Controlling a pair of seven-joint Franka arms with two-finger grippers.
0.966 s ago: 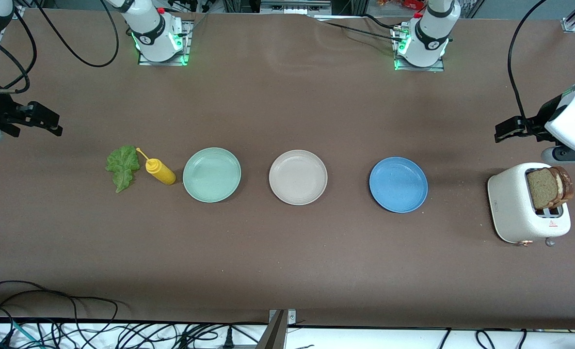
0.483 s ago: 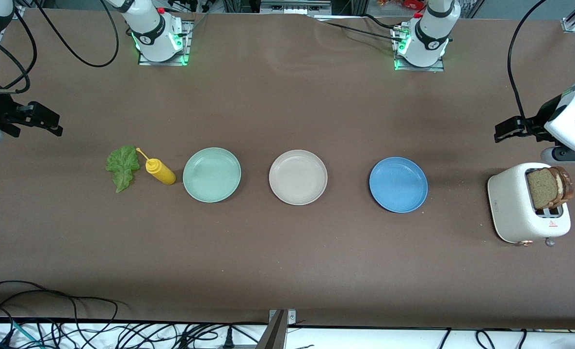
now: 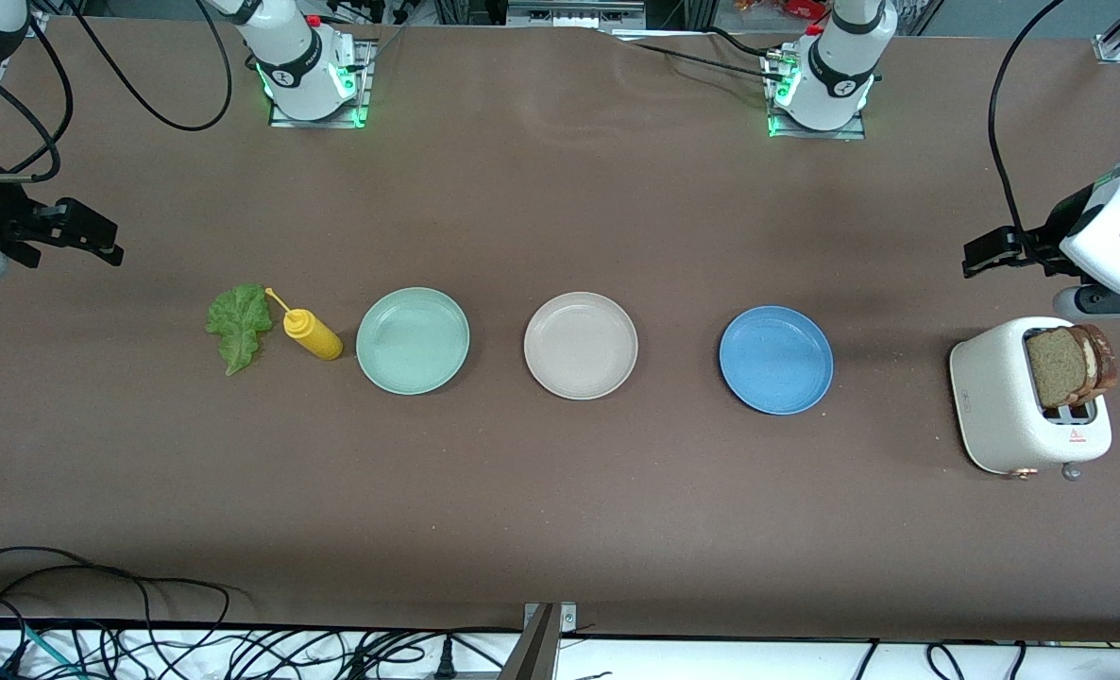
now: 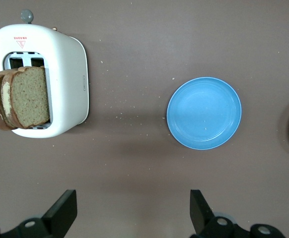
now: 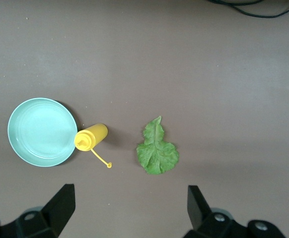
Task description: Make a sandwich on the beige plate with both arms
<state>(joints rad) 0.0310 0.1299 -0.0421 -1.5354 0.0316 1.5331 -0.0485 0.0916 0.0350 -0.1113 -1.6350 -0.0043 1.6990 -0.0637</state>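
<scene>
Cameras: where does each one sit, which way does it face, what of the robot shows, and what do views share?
Front view: high across the table, facing both bases; shows left gripper and right gripper, both open and waiting.
Left wrist view: looks down on the toaster holding the bread slices, and the blue plate; own fingertips show.
Right wrist view: looks down on the lettuce leaf, yellow squeeze bottle and mint-green plate.
The wrist views share nothing; the front view holds everything, plus the beige plate.

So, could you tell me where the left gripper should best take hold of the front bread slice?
Probably by its top edge, coming straight down: the bread slice stands upright in the toaster, upper half exposed, and the open left gripper could close across its flat faces.
</scene>
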